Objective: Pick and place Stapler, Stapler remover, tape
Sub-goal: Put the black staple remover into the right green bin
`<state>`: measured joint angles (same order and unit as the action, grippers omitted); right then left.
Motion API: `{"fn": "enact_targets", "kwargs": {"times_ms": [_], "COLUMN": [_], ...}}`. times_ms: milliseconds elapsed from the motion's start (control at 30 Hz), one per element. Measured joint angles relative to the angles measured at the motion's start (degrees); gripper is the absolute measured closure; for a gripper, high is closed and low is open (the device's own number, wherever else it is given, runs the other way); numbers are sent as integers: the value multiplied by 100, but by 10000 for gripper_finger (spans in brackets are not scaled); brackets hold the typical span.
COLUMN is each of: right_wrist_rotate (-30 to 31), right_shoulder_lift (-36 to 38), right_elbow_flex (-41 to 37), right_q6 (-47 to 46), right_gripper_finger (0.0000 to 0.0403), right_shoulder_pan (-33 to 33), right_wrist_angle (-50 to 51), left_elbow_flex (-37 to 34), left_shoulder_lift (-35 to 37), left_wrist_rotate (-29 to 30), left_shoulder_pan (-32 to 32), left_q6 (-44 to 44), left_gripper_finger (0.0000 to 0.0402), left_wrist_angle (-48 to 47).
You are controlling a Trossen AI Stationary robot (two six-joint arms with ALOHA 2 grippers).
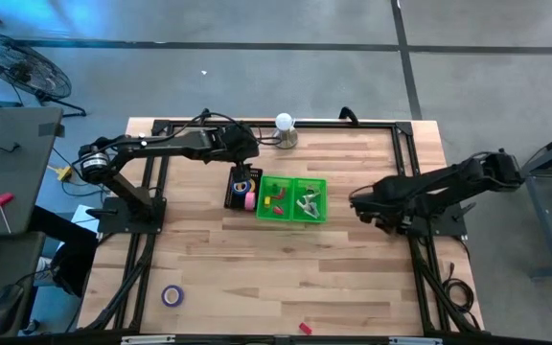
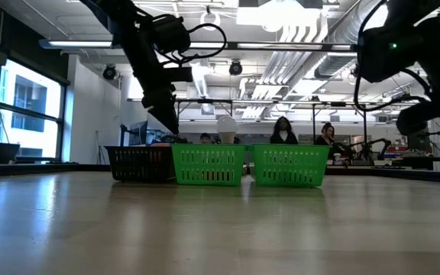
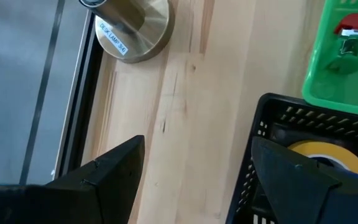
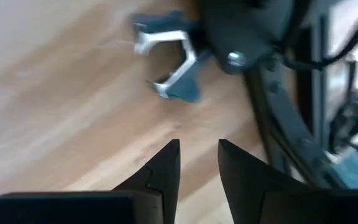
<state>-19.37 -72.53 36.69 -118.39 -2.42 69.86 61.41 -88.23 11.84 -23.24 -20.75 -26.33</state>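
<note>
My left gripper (image 3: 197, 171) is open wide and empty. It hovers over the far part of the table beside the black basket (image 1: 235, 195), near the lamp (image 1: 285, 129). A yellow tape roll (image 3: 328, 155) and a pink one (image 1: 250, 202) lie in that basket. A purple-blue tape roll (image 1: 172, 295) lies flat near the table's near left edge. A red stapler (image 3: 353, 28) rests in the left green basket (image 1: 276, 198). My right gripper (image 4: 199, 149) hangs empty over the table's right side, with a narrow gap between its fingers. A blue and silver stapler remover (image 4: 166, 59) lies on the wood beyond it.
A second green basket (image 1: 310, 199) holding pale items stands against the first. A small red object (image 1: 305, 328) lies at the near edge. A black metal frame (image 1: 405, 144) runs around the table. Bare wood lies across the near half.
</note>
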Motion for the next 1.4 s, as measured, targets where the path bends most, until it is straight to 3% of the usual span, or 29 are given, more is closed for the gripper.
{"fn": "enact_targets", "kwargs": {"times_ms": [800,1133,1400], "right_wrist_rotate": [-61,-377,-14], "right_shoulder_lift": [2,475,1314], "right_elbow_flex": [0,0,0], "right_q6": [915,1196,899], "right_gripper_finger": [311,313,313], "right_shoulder_pan": [-10,-899,-1719], "right_wrist_angle": [252,33,-21], "left_elbow_flex": [0,-431,-463], "left_shoulder_lift": [0,-4,-4], "left_wrist_rotate": [-98,-87,-87], "left_shoulder_pan": [0,0,0], "left_q6": [2,-139,-168], "left_gripper_finger": [113,113,113], "left_wrist_angle": [-37,631,730]}}
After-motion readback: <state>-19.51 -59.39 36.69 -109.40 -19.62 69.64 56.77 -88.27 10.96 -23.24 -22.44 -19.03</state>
